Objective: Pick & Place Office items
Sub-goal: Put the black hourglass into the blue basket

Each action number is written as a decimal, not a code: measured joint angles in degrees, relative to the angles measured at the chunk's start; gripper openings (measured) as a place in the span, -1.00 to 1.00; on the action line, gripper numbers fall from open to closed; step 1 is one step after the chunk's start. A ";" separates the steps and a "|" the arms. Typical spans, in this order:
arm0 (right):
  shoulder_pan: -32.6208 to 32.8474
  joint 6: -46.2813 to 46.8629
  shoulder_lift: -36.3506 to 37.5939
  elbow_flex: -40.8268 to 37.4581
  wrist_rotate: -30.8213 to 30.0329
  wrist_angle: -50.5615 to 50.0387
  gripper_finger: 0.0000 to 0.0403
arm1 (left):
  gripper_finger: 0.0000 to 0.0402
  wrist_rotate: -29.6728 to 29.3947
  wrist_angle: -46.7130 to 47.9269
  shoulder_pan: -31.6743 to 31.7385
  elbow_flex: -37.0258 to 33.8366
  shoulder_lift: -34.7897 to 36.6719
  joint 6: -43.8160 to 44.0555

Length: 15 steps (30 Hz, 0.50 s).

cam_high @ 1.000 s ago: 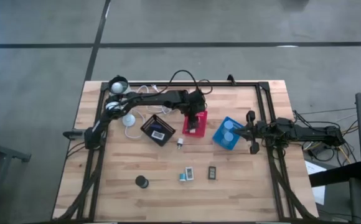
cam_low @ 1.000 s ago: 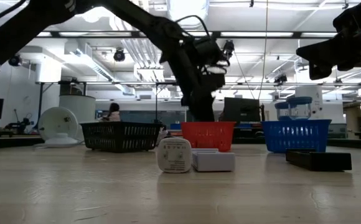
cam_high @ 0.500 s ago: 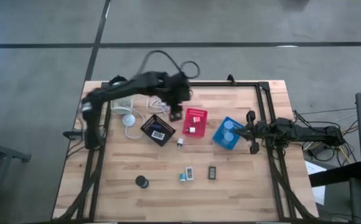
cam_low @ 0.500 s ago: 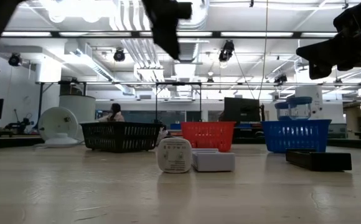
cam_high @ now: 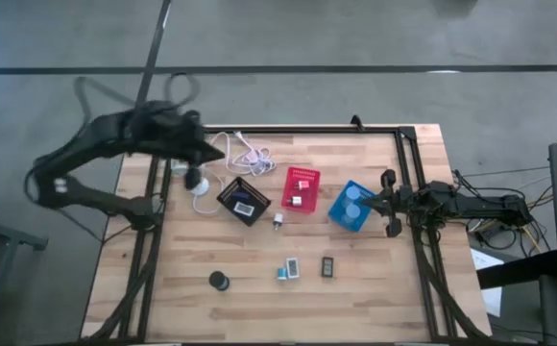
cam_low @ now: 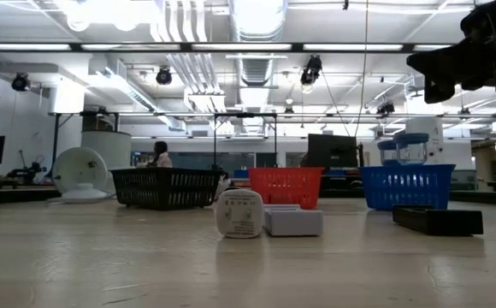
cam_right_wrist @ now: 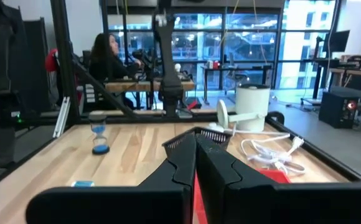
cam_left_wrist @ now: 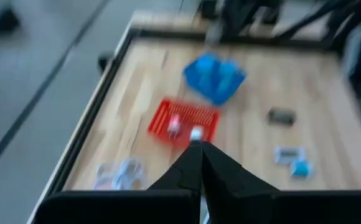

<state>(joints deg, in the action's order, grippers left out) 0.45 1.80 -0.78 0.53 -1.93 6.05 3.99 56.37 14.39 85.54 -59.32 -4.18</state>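
My left gripper (cam_high: 211, 152) hangs shut and empty high over the table's far left corner; in its wrist view (cam_left_wrist: 199, 149) it looks down on the table. The red bin (cam_high: 300, 188) holds small white and pink pieces (cam_left_wrist: 185, 127). Two pale-blue round pieces (cam_high: 355, 195) sit in the blue bin (cam_high: 351, 207). On the bare wood lie a black disc (cam_high: 220, 280), teal and white blocks (cam_high: 288, 269), a black block (cam_high: 327, 266) and a tiny white piece (cam_high: 278, 221). My right gripper (cam_high: 386, 205) waits shut at the right edge.
A black bin (cam_high: 244, 200) stands left of the red one. The white lamp (cam_high: 199, 183) and its cable (cam_high: 242, 150) lie at the far left, below my left arm. A black frame rail (cam_high: 375, 130) runs round the table. Bare wood lies along the near edge.
My left gripper has risen from the red bin and swung back toward the table's far left corner, out of the low view. White and pink pieces now show in the red bin where it stood. My right arm has kept still.
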 joint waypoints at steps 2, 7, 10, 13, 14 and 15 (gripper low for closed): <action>0.02 -0.01 0.02 -0.02 0.00 0.82 -0.96 | -0.97 1.85 -5.97 -0.02 -6.60 6.24 0.01; 0.02 0.16 0.00 0.00 -0.02 0.85 -0.96 | -0.97 2.47 -23.32 -0.02 -25.44 19.88 0.83; 0.02 0.78 0.00 -0.02 -0.02 1.37 -0.96 | -0.98 2.49 -34.78 -0.02 -37.03 25.98 1.19; 0.01 0.79 0.00 -0.02 -0.02 1.66 -0.96 | -0.98 2.49 -43.88 -0.04 -45.73 30.01 2.45; 0.01 0.79 0.00 0.00 -0.02 1.64 -0.96 | -0.98 2.46 -46.43 -0.02 -48.27 31.11 2.66; 0.02 0.79 0.00 -0.02 -0.02 1.60 -0.96 | -0.98 2.58 -48.80 0.00 -50.80 32.06 2.64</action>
<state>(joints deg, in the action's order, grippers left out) 0.47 2.60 -0.78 0.51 -1.96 7.66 6.57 7.57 14.39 34.74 -27.26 -1.54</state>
